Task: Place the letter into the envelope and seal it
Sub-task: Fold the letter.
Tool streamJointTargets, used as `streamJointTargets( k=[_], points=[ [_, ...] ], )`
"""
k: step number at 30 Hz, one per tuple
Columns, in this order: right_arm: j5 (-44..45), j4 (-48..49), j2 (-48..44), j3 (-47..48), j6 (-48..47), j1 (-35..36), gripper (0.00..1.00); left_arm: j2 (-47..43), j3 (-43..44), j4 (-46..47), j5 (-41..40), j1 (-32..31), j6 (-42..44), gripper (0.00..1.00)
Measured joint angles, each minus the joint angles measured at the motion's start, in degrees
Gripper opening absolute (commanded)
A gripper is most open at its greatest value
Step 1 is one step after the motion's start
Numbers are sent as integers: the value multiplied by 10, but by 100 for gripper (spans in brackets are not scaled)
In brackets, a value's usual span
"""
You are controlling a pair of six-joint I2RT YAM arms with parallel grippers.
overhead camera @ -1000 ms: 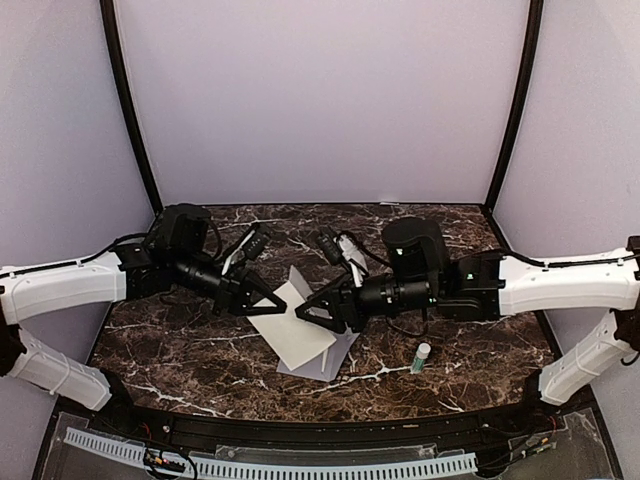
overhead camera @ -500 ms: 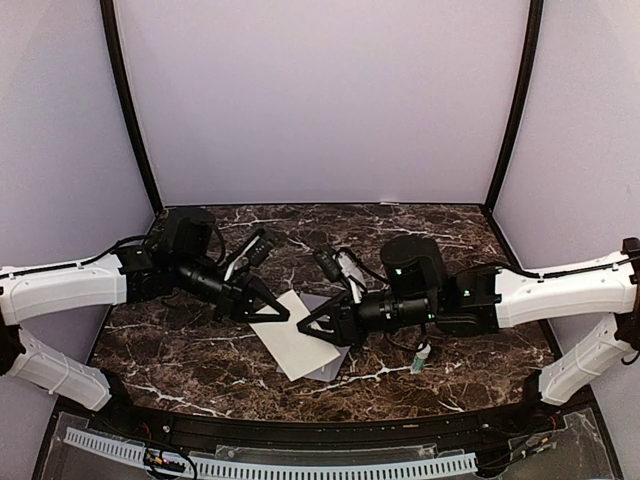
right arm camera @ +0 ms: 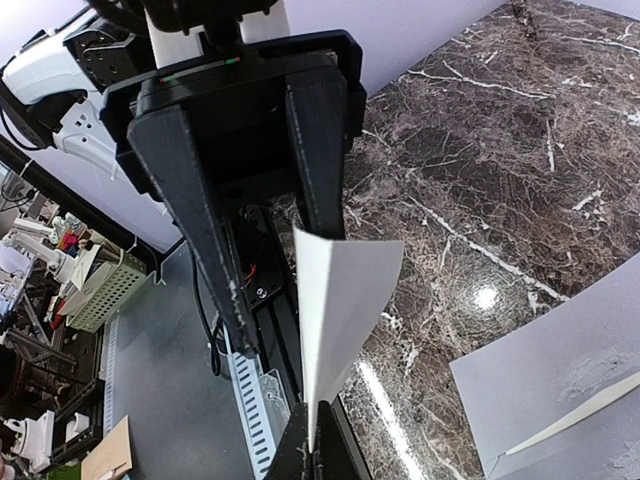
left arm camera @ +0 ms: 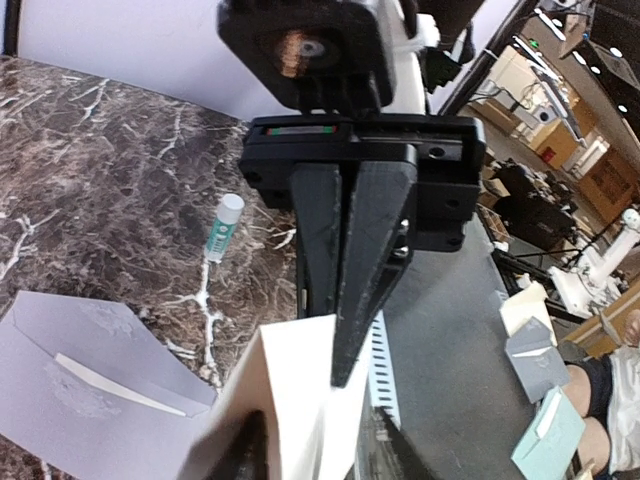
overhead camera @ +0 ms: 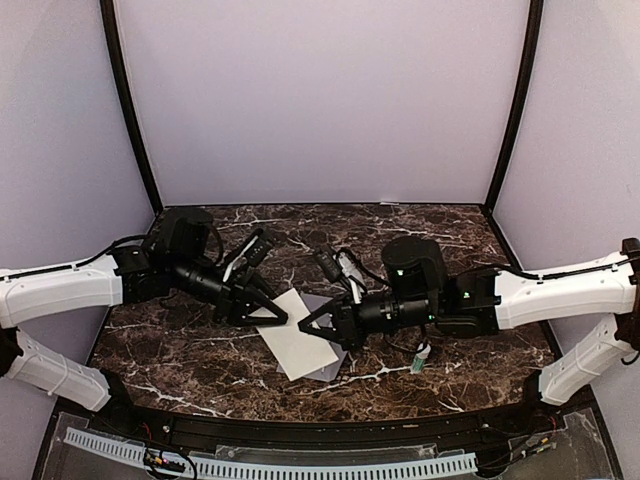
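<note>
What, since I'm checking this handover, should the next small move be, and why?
Probably draw the left gripper back, clear of the letter. Its jaws stand apart at the sheet's edge, while the right gripper has its jaws shut on another edge. The right alone seems to hold the letter, and could then carry it to the envelope lying below.

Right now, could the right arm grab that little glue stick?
Probably not: its fingers are shut on the letter, and the glue stick lies well to the right of them.
</note>
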Motion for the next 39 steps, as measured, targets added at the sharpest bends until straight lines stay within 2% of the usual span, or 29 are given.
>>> streamJointTargets(
  k=[3, 5, 8, 11, 19, 21, 26, 31, 34, 35, 37, 39],
  points=[
    [-2, -1, 0, -2, 0, 0, 0, -14, 1, -8, -37, -2, 4, 63],
    [-5, -2, -1, -4, 0, 0, 0, -33, 1, -13, -68, -2, 6, 69],
    [-21, -7, -4, -7, -1, 0, 0, -69, 2, -9, -101, 2, 5, 73],
    [-44, -10, -5, -7, -3, 0, 0, -82, 7, 1, -101, 4, 3, 75],
    [-92, -12, -5, -7, -4, 0, 0, -2, 26, -33, -58, -30, 30, 78],
    [-99, -12, -5, -7, -5, 0, 0, 6, 26, -43, -49, -40, 33, 73],
    [-107, -12, -5, -9, -4, 0, 0, 6, 26, -46, -31, -47, 34, 45],
    [-116, -13, -5, -14, -4, 0, 0, 6, 26, -45, -20, -47, 36, 39],
    [-119, -13, -5, -14, -4, 0, 0, 7, 26, -45, -16, -47, 34, 21],
    [-119, -13, -5, -14, -4, 0, 0, 7, 26, -45, -15, -47, 31, 11],
    [-120, -13, -5, -14, -4, 0, 0, 9, 26, -45, -10, -47, 32, 1],
    [-120, -13, -5, -14, -4, 0, 0, 11, 26, -46, -5, -47, 31, 0]
  ],
)
